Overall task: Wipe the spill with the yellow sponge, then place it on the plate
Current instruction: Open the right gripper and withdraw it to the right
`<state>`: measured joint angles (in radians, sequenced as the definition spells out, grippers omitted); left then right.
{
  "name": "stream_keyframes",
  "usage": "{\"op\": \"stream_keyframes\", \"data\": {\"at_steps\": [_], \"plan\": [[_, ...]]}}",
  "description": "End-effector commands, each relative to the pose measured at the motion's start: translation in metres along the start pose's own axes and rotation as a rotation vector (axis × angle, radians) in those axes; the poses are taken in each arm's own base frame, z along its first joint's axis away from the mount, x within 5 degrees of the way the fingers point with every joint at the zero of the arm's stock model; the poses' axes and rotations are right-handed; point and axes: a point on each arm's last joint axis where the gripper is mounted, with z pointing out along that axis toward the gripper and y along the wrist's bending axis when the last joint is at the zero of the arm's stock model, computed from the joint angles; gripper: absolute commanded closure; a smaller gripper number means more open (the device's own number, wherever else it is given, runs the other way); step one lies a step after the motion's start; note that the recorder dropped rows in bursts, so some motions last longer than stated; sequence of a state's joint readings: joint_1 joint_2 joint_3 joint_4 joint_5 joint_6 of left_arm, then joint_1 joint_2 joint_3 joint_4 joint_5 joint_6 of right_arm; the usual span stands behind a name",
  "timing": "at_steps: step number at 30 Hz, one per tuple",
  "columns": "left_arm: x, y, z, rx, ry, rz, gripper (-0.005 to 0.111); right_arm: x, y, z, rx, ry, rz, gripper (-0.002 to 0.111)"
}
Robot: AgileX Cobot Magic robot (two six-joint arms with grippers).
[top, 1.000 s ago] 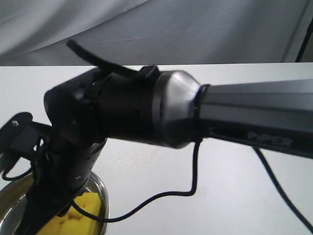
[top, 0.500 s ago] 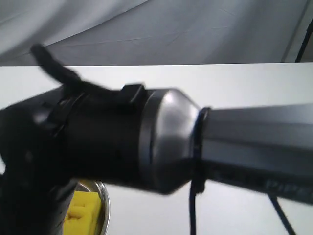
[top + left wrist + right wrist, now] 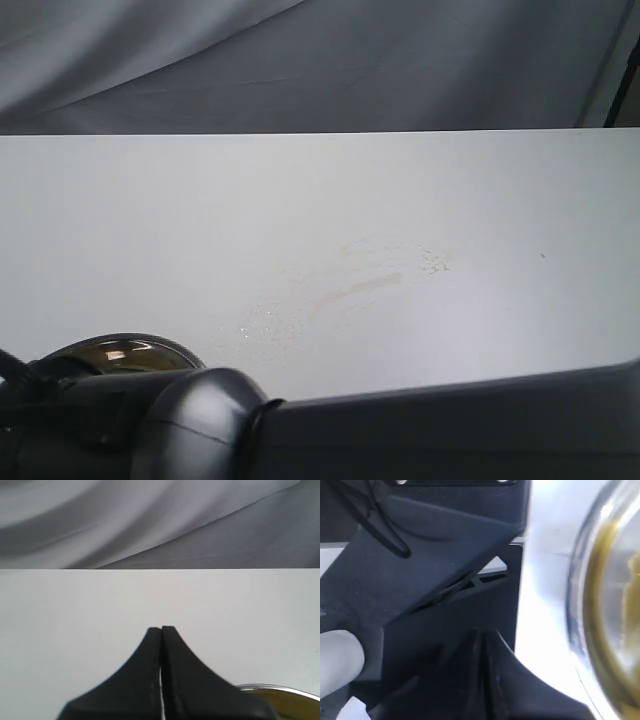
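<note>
Plate [image 3: 118,346] sits at the counter's near edge, toward the left corner as the exterior view sees it. Only the top arc of its shiny rim shows. The rest is hidden behind a dark arm link [image 3: 450,425] that runs along the whole near edge.

Plate interior has a yellow-olive tint in both the exterior and right wrist views. Yellow sponge itself can't be made out, so I can't confirm where it is.

Spill [image 3: 352,287] shows as a faint reddish streak mid-counter, well apart from the plate. Patches of fine droplets [image 3: 265,325] lie beside it, one toward the plate and one on the far right end of the streak.

Left gripper [image 3: 161,630]: jaws pressed flat together, nothing between them, held over bare white counter [image 3: 75,610]. Plate rim is just off to one side of it.

Right gripper [image 3: 484,635]: jaws look closed on each other with only a thin seam between, nothing held. It sits right next to the plate rim, with dark arm structure [image 3: 420,555] filling the view behind it.

Grey cloth backdrop [image 3: 320,60] hangs behind the far edge.
</note>
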<state>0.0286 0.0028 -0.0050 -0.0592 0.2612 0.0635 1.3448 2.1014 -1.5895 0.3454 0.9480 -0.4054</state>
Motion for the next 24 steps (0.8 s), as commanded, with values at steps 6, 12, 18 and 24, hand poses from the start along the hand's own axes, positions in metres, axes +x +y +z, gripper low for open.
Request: {"op": "stream_keyframes", "data": {"at_steps": [6, 12, 18, 24], "plan": [[0.001, 0.0, 0.0, -0.002, 0.0, -0.004, 0.107, 0.024, -0.03, -0.046, 0.047, 0.014, 0.127, 0.108], [0.001, 0.0, 0.0, -0.002, 0.0, -0.004, 0.107, 0.088, -0.084, -0.084, 0.133, -0.071, 0.343, 0.108], [0.001, 0.0, 0.0, -0.002, 0.0, -0.004, 0.107, 0.204, -0.163, -0.116, 0.265, -0.051, 0.759, 0.108], [0.001, 0.0, 0.0, -0.002, 0.0, -0.004, 0.107, 0.348, -0.203, -0.145, 0.394, 0.057, 1.288, 0.108]]}}
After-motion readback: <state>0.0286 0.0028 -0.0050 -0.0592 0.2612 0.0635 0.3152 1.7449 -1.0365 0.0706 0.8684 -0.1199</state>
